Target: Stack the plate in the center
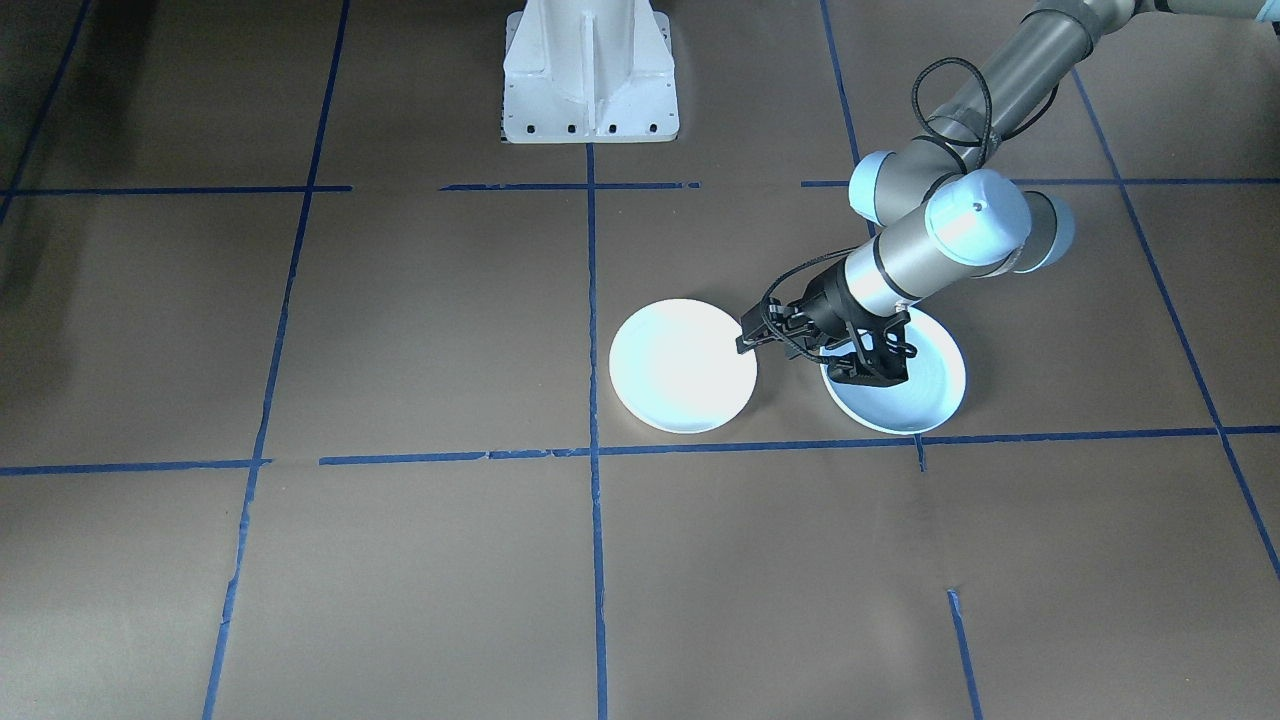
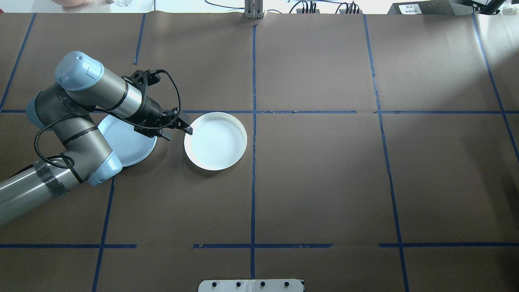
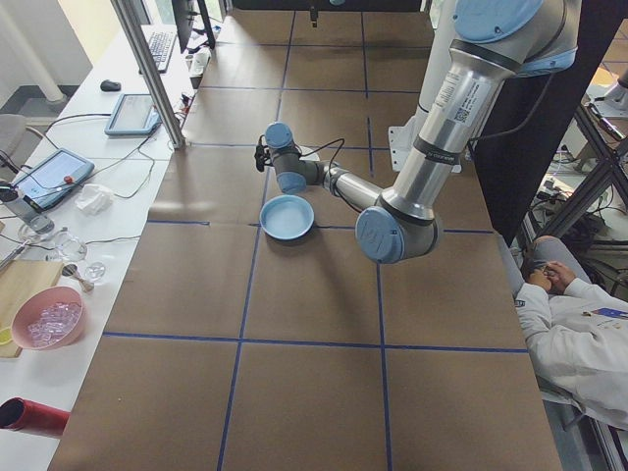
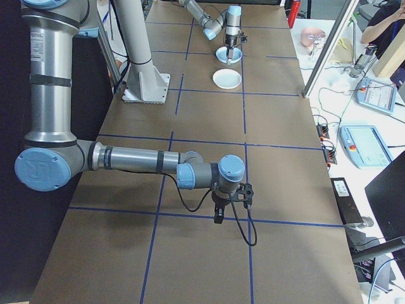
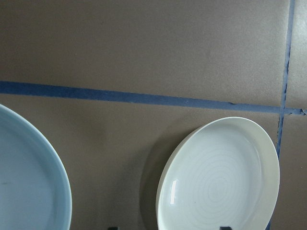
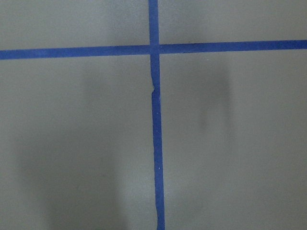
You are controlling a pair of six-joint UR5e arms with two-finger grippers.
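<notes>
1. The white plate [image 5: 218, 177] lay nearest the left wrist camera, beside the taped centre cross.
2. The left gripper [image 2: 187, 128], jaws open astride its rim, stood beside the bluish plate [image 2: 125, 142].
3. The right gripper [image 4: 218, 216] hung well apart; whether its jaws were open could not be told.

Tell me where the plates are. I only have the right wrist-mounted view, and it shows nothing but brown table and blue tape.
Observer: Two plates lie side by side, apart, on the robot's left half of the table. A white ringed plate is next to the centre tape line, and a pale blue plate is farther left.
Operator: Report the left gripper.
Observer: The left gripper is at the white ringed plate's rim, on the side facing the pale blue plate. Its jaws are open.
Operator: Place my right gripper.
Observer: The right gripper hangs over a tape line, far from both plates.
</notes>
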